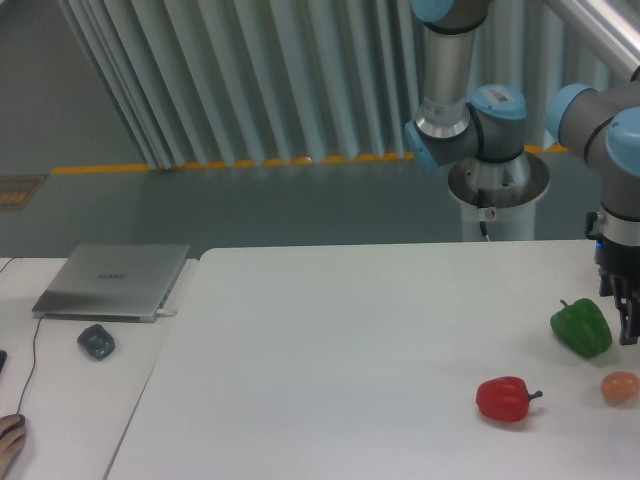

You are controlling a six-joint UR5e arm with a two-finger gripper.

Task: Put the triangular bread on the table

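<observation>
The gripper (627, 310) (jaw state unclear, cut by the frame edge) hangs beside the green pepper (581, 328) over the table (330, 350).

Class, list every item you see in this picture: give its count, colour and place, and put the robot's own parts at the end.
table: one, white, filling the middle and right.
green pepper: one, green, far right of the table.
red pepper: one, red, lower right of the table.
small ball: one, orange-pink, right edge, below the green pepper.
laptop: one, grey, closed, on the paler desk at left.
dark small object: one, dark grey, in front of the laptop.
triangular bread: none visible.
robot arm: one, grey with blue joints, behind the table.
gripper: one, black, beside the green pepper; partly cut off.
</observation>
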